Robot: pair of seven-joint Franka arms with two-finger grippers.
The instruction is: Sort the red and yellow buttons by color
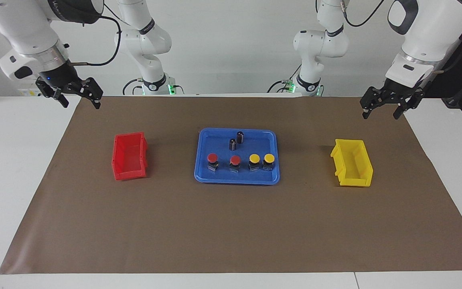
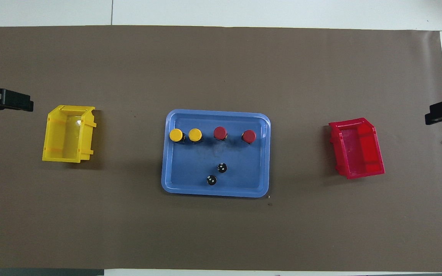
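Four buttons stand in a row in the blue tray (image 1: pixel 237 181) at mid-table. Two have red caps (image 1: pixel 212 157) (image 1: pixel 235 160), toward the right arm's end. Two have yellow caps (image 1: pixel 254 158) (image 1: pixel 269 157), toward the left arm's end. The overhead view shows the same row: yellow (image 2: pixel 176 135) (image 2: pixel 195 134), red (image 2: pixel 220 133) (image 2: pixel 249 135). My right gripper (image 1: pixel 80 103) is open and empty, raised over the mat's short edge. My left gripper (image 1: pixel 380 115) is open and empty, raised over the mat's other short edge. Both arms wait, well apart from the tray.
Two dark capless cylinders (image 1: pixel 240 137) (image 1: pixel 232 144) stand in the tray, nearer to the robots than the buttons. An empty red bin (image 1: pixel 129 156) sits toward the right arm's end, and an empty yellow bin (image 1: pixel 352 162) toward the left arm's end. A brown mat (image 1: pixel 231 233) covers the table.
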